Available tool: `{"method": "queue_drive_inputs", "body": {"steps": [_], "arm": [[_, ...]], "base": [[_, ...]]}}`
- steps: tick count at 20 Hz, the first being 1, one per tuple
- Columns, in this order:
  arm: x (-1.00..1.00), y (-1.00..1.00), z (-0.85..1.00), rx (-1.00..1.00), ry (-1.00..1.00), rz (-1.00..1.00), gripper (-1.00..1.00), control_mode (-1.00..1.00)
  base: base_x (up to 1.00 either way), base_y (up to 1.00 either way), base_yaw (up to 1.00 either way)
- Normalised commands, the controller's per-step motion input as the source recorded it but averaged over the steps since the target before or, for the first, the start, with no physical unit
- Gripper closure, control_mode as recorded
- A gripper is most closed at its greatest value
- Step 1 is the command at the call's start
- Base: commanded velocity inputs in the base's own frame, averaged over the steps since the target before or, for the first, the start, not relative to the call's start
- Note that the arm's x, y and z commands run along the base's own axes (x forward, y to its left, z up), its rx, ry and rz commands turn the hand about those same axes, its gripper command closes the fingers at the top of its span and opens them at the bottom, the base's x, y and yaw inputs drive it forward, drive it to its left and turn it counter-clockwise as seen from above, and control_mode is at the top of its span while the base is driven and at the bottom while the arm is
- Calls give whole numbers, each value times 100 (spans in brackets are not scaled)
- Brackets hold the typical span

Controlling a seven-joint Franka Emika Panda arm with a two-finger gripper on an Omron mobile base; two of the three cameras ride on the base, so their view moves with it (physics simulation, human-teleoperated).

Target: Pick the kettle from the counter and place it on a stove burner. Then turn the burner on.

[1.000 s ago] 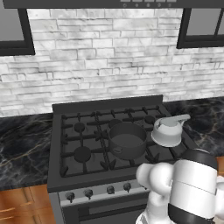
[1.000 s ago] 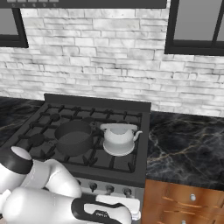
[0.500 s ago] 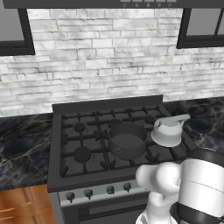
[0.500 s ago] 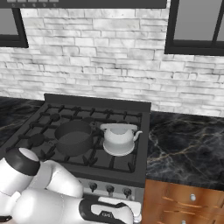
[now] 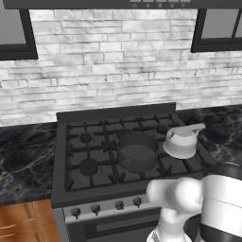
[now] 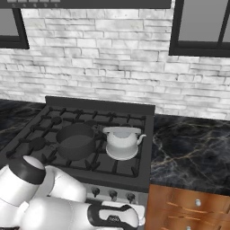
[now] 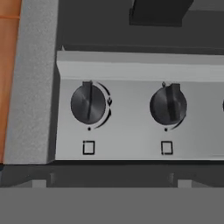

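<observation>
My jaws stand wide apart with nothing between them; their tips are not clear in the hand view, which looks straight at the stove's pale front panel [image 7: 140, 127]. Two dark round knobs sit there side by side: the left knob [image 7: 88, 103] and the right knob [image 7: 168, 105], each with a raised bar standing nearly upright and a small square mark below it. A third knob is cut off at the right edge, too little of it showing to read. The panel ends at the left against a grey strip and an orange-brown cabinet side [image 7: 8, 65].

Farther out, the kettle [image 5: 180, 142] sits on the grate at the stove's front right, toward the right edge of the stove top. It stands upright; its flat pale handle [image 5: 191, 129] lies across the top and its spout juts to the right and slightly back, toward the bench [image 5: 227, 127] on that side. The burner under it is hidden by its body. Just left of it, close but apart, a dark grey pot [image 5: 137, 151] rests at the middle of the stove top. My own arm covers the stove's front right corner in the left base view.
</observation>
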Motion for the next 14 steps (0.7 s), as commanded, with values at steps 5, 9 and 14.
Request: {"method": "queue_drive_inputs", "body": {"steps": [5, 9, 14], "arm": [[22, -1, -24, -3, 0, 0, -100, -100], [19, -14, -37, -3, 0, 0, -100, -100], [13, -26, -41, -2, 0, 0, -100, -100]], "base": [[0, 0, 0], [0, 0, 0], [0, 0, 0]]}}
